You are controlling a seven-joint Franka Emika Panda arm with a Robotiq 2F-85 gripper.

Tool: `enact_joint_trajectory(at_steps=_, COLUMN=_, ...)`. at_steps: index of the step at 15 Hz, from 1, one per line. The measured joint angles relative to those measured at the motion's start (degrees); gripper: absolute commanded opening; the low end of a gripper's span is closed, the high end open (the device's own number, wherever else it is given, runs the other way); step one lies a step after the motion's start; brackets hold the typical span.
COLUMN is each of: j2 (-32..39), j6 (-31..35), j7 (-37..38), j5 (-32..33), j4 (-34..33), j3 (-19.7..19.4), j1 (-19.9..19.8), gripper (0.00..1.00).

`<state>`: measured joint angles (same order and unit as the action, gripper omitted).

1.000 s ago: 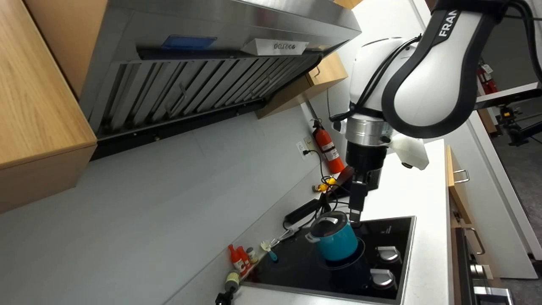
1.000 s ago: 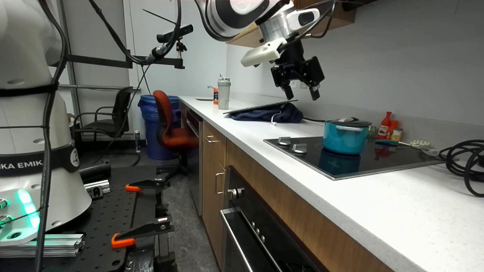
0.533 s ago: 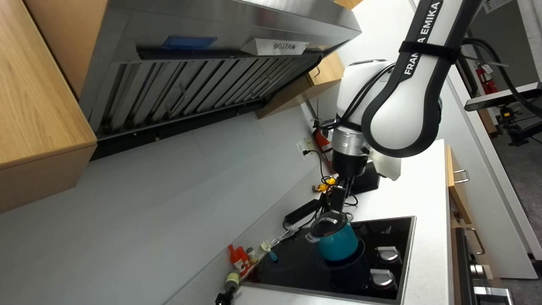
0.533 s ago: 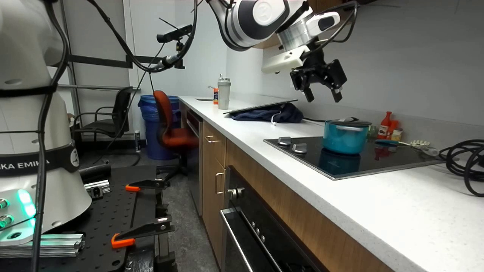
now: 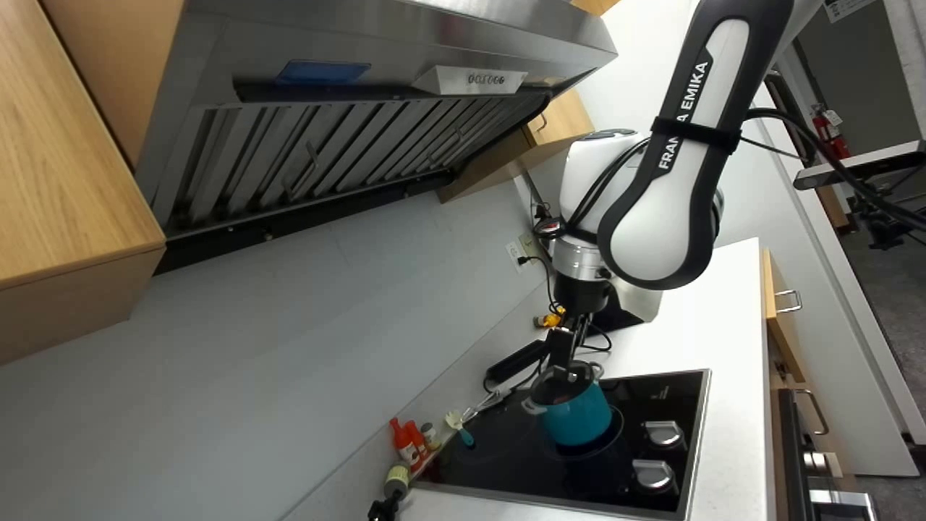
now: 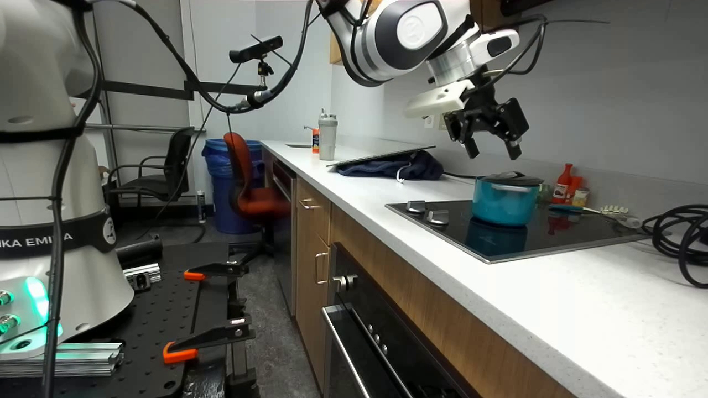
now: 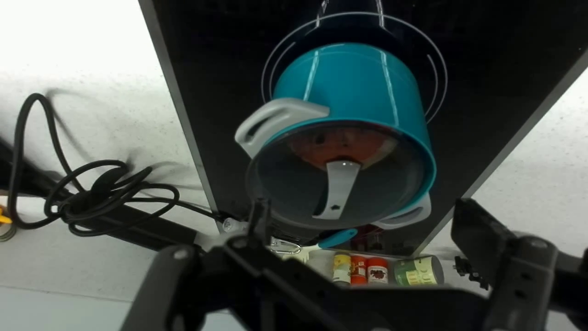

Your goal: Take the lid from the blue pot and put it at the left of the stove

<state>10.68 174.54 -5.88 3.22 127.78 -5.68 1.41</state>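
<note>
The blue pot (image 5: 579, 420) stands upright on the black glass stove (image 5: 492, 463), and in an exterior view the pot (image 6: 500, 207) is near the knobs. Its dark glass lid (image 7: 294, 184) sits on top, with a grey strap handle (image 7: 342, 186); the lid also shows in an exterior view (image 6: 509, 179). Something reddish shows in or through the glass. My gripper (image 6: 493, 152) is open and empty, a little above the lid and apart from it. In the wrist view the open jaws (image 7: 362, 211) lie either side of the lid's near part, with the handle between them.
Red bottles (image 6: 563, 183) and jars stand behind the stove by the wall. A utensil with a blue handle (image 7: 337, 238) lies at the stove's back edge. Black cable coils (image 6: 683, 237) lie on the counter. A range hood (image 5: 347, 145) hangs above.
The arm has moved over the stove to the pot, and the gripper has come down slightly in the last half second. The gripper stays open. Pot and lid have not moved.
</note>
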Motion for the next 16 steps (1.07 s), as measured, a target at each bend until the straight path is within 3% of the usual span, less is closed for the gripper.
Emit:
enact_joint_trajectory(at_steps=7, j2=3.56, j6=0.0, j7=4.08, j5=0.04, j4=-4.32, j3=-0.57, j1=1.17, gripper=1.0)
enact_joint_trajectory(at_steps=16, j2=5.19, j6=0.0, j7=6.7, j5=0.04, j4=-5.1, j3=-1.91, j1=2.03, gripper=1.0)
